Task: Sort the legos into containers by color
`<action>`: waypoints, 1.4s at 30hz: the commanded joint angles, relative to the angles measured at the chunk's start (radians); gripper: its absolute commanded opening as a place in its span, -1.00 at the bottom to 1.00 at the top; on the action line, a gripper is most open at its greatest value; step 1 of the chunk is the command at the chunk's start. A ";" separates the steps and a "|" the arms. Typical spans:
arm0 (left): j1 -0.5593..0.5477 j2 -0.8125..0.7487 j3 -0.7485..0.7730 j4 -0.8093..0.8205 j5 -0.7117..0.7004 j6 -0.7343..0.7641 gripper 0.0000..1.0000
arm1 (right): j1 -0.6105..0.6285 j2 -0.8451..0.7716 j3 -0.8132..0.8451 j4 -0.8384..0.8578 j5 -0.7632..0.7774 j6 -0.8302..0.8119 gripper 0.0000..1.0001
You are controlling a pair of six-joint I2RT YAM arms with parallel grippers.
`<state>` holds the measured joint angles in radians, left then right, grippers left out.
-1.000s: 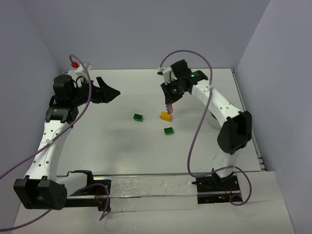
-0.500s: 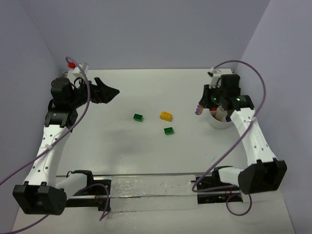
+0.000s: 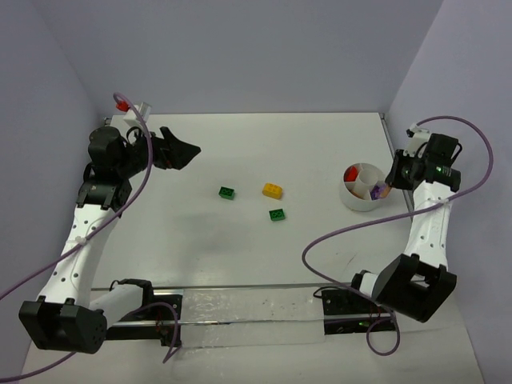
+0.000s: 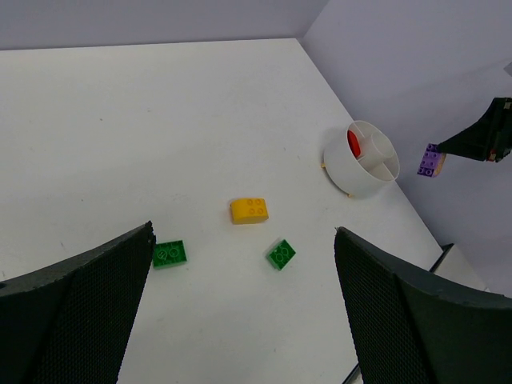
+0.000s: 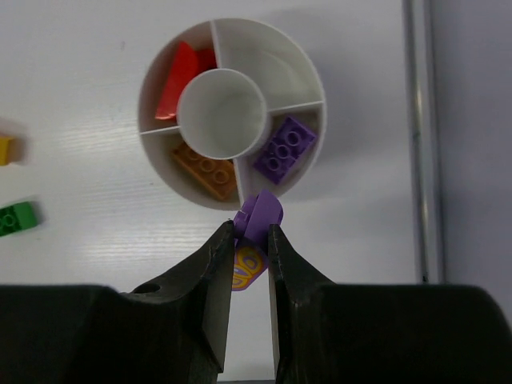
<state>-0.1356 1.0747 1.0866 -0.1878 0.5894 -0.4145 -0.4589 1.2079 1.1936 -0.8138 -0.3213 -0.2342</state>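
Now the right gripper (image 5: 250, 232), clenched on a purple brick (image 5: 260, 214), hangs at the rim of the white cup (image 5: 268, 52) beside a second purple brick (image 5: 284, 150); released here, it could clip the wall and tumble to the table (image 5: 360, 200) or in with the orange-brown brick (image 5: 204, 168).

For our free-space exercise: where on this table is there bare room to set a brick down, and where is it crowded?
Bare: the table between the yellow brick and the cup; the far strip behind the bricks; the near strip before the rail. Crowded: mid-table, where two green bricks sit by the yellow.
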 commanded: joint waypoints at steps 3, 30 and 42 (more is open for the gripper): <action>-0.012 0.004 0.009 0.054 -0.029 0.010 0.98 | -0.044 0.083 0.068 0.044 0.064 -0.080 -1.00; -0.012 0.014 -0.004 0.046 -0.048 0.026 0.98 | -0.041 0.366 0.155 0.154 0.015 0.116 -0.91; -0.012 0.019 -0.007 0.041 -0.052 0.025 0.98 | -0.041 0.411 0.164 0.115 -0.017 0.111 0.02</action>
<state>-0.1429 1.0932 1.0789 -0.1759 0.5505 -0.4023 -0.4984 1.6157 1.3125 -0.6981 -0.3160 -0.1248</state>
